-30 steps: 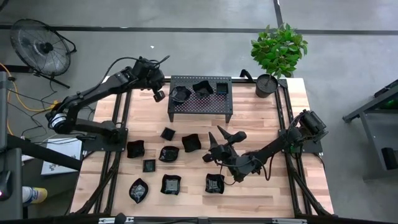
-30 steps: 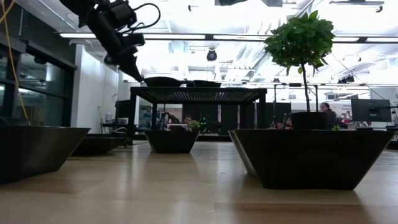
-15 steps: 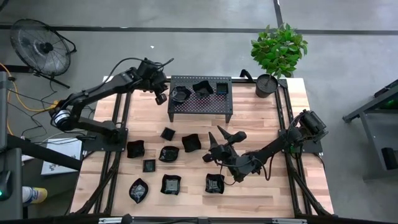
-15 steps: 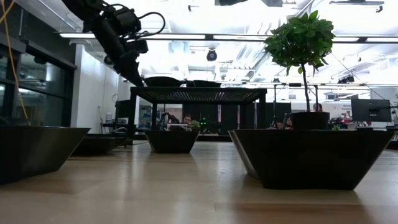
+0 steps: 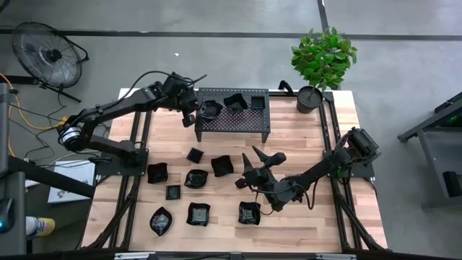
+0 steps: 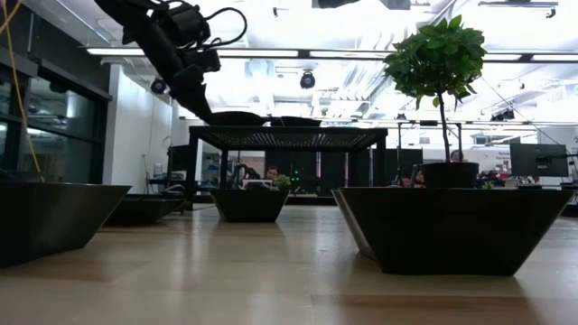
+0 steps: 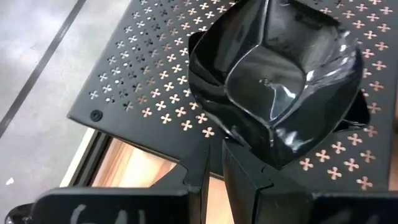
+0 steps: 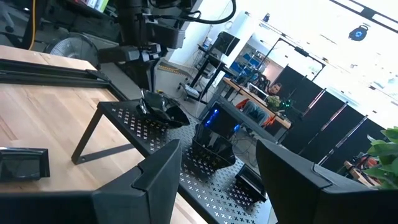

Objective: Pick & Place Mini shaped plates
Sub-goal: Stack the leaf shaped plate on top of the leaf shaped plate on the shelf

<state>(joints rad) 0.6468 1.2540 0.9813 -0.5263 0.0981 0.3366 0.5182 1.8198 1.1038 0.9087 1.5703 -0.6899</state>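
My left arm's stretched out high, wrist bent down, left gripper (image 7: 224,155) jaws nearly closed. Right arm's held high, right gripper (image 5: 254,160) jaws wide apart.

A perforated rack (image 5: 232,114) stands at the table's (image 5: 303,137) far side with three small dishes (image 5: 234,102) on top. The potted plant (image 5: 323,59) sits at the rack's right, on the far right corner. Nearer, eight more dishes (image 5: 197,178) lie spread over the boards, left of centre.
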